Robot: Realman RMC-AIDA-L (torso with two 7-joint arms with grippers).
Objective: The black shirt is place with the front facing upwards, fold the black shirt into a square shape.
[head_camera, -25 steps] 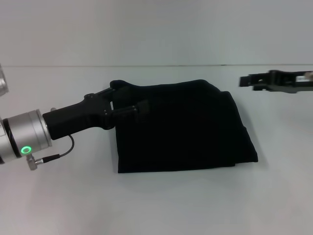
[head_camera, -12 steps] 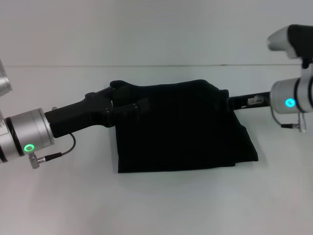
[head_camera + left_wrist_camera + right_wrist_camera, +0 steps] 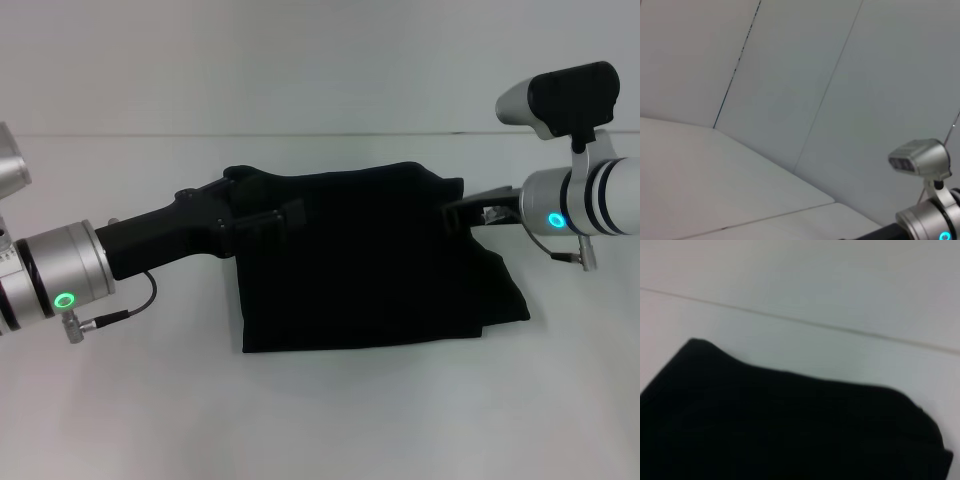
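The black shirt lies folded into a rough rectangle in the middle of the white table, plain black side up. My left gripper reaches in from the left at the shirt's far left corner, its jaws apart, with one finger lying over the cloth. My right gripper comes in from the right and touches the shirt's far right edge. The right wrist view shows the shirt close below, with its far edge against the table. No lettering or label shows.
A pale wall rises behind the table's far edge. The left wrist view shows only wall panels, the table and the right arm's silver wrist with its camera. Bare table surrounds the shirt.
The right arm has swung in from the far right and down to the shirt's right edge. The left gripper and the shirt have hardly moved.
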